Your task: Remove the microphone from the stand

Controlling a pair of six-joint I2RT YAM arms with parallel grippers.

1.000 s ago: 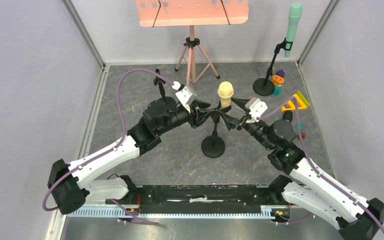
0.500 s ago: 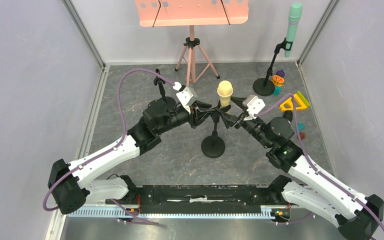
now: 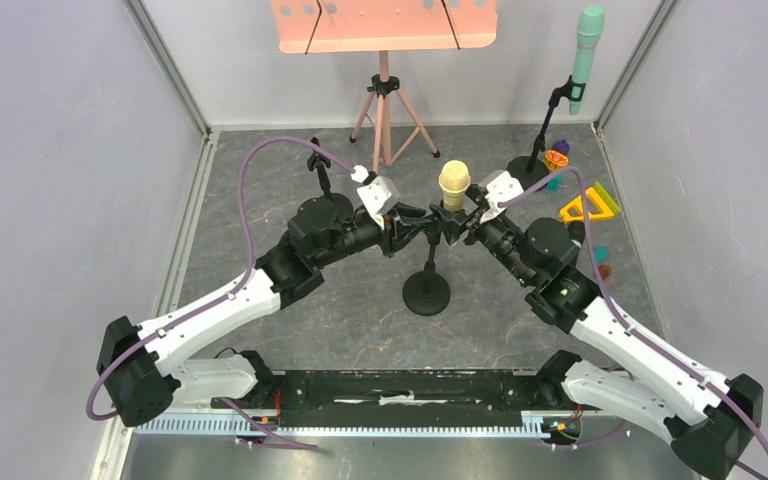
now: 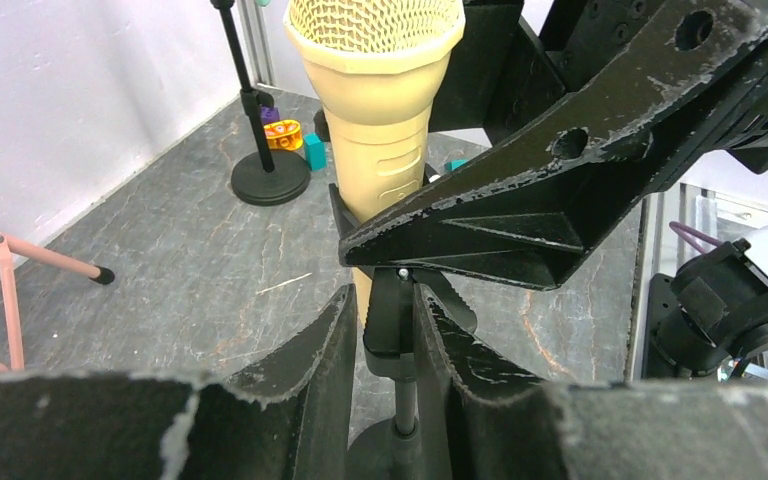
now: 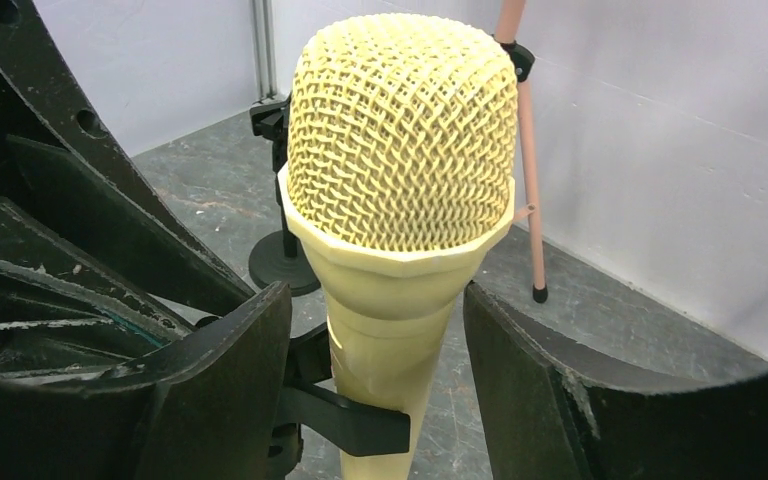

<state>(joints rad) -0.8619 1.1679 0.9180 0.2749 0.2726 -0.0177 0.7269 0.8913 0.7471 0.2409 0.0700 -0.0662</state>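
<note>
Atop the stand (image 3: pixel 426 293), the mic (image 3: pixel 452 180) is seen seated upright in the clip (image 5: pixel 352 418), its yellow mesh head uppermost. The stand is flanked by both arms, with the left gripper (image 3: pixel 422 222) set at the stand's left and the right gripper (image 3: pixel 460 216) at its right, both level with the clip.

In the left wrist view, the left gripper (image 4: pixel 391 312) is shown closing on the stand's black stem just under the clip, with a finger on either side of it. One finger (image 4: pixel 560 190) of the right gripper is seen crossing just above, beside the handle of the mic (image 4: pixel 380 120).

In the right wrist view, the right gripper (image 5: pixel 378 300) is held wide. Its fingers are placed on either side of the mic (image 5: pixel 400 150), below the head, and are kept apart from it on each side.

Behind the stand, a pink tripod (image 3: pixel 384 100) is pictured against the back wall. Behind the stand and to its right, a green mic (image 3: pixel 588 50) is carried on a second stand (image 3: pixel 548 118). Small toys (image 3: pixel 557 155) are seen at that stand's foot, and a yellow triangle (image 3: pixel 585 207) lies nearer.
</note>
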